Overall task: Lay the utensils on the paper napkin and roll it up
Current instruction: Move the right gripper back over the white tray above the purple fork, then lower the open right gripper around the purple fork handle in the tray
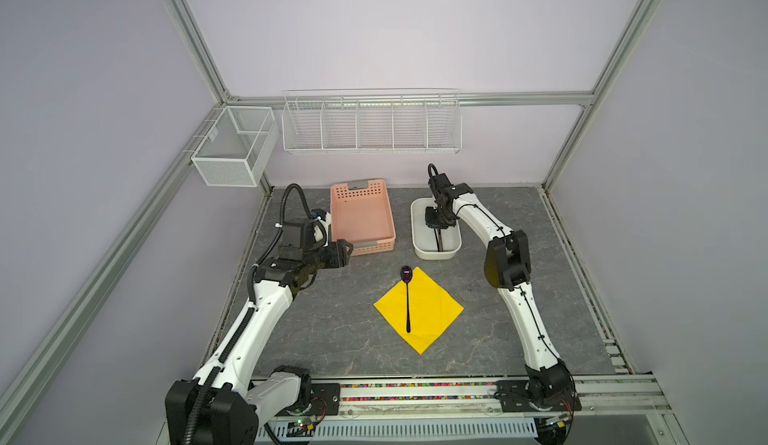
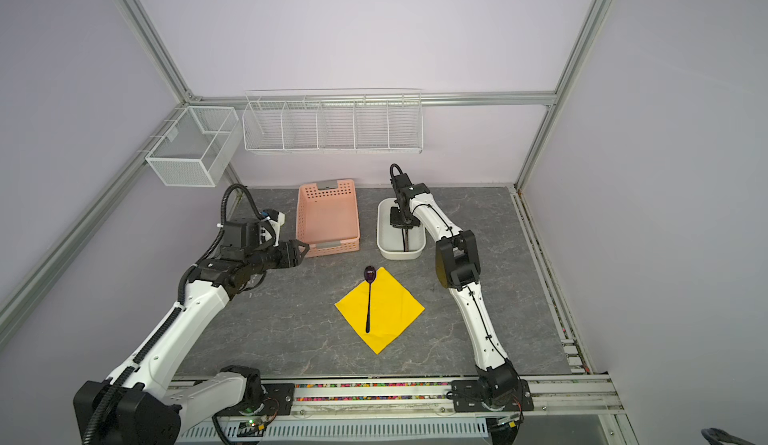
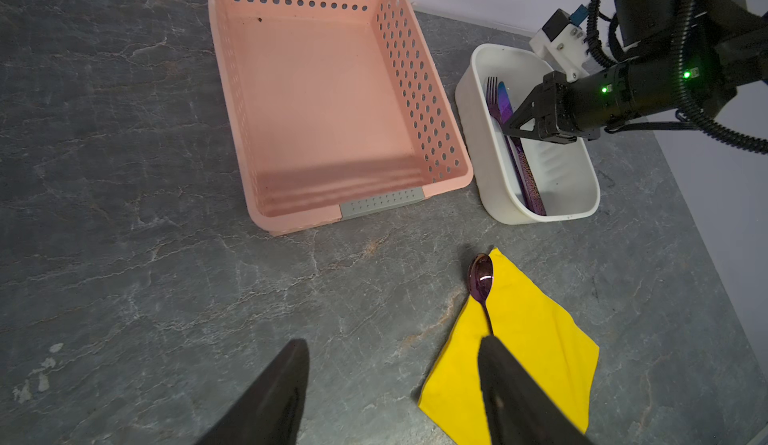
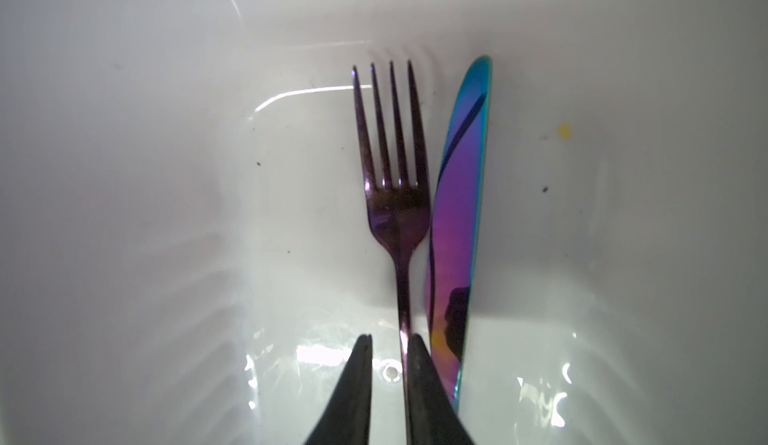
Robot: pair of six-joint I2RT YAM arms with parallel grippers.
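Nearest the bases, at table centre: thin bright-yellow square paper napkin [image 1: 436, 310], flat on the grey stone-patterned tabletop [image 1: 332, 339], turned as a diamond with corners at 12, 3, 6 and 9 o'clock. Resting on it, slim spoon with shiny purple bowl and thin dark handle [image 1: 407, 301]: handle along the 6-to-12 line, left of the paper's middle, bowl poking past the edge just beside the 12 o'clock corner, onto bare table.

Further out, toward 10 o'clock from the napkin: left gripper [image 3: 392, 345], jaws spread, holding nothing, above bare table and apart from the paper. Beyond, at 11 o'clock: pink perforated plastic basket [image 1: 374, 248].

Farthest, between 12 and 1 o'clock: white oblong plastic tub [image 1: 436, 254], with purple four-tined fork [image 4: 397, 210] and iridescent blue-purple knife [image 4: 457, 214] lying side by side inside, tips toward 12. Right gripper [image 4: 391, 339] lowered into the tub, jaws narrowed around the fork's handle but not yet clamped: one finger [image 4: 422, 380] against the handle and close alongside the knife, a sliver of white showing on the other side.

Likely trouble from here:
- Knife nudged or dragged up with the fork, given a finger so tight beside the blade.
- Thin, smooth handle pinched near the fingertips only: swivelling or slipping out during the carry.
- On set-down, bumping the already overhanging spoon further off, or rucking the light paper and spoiling the roll.
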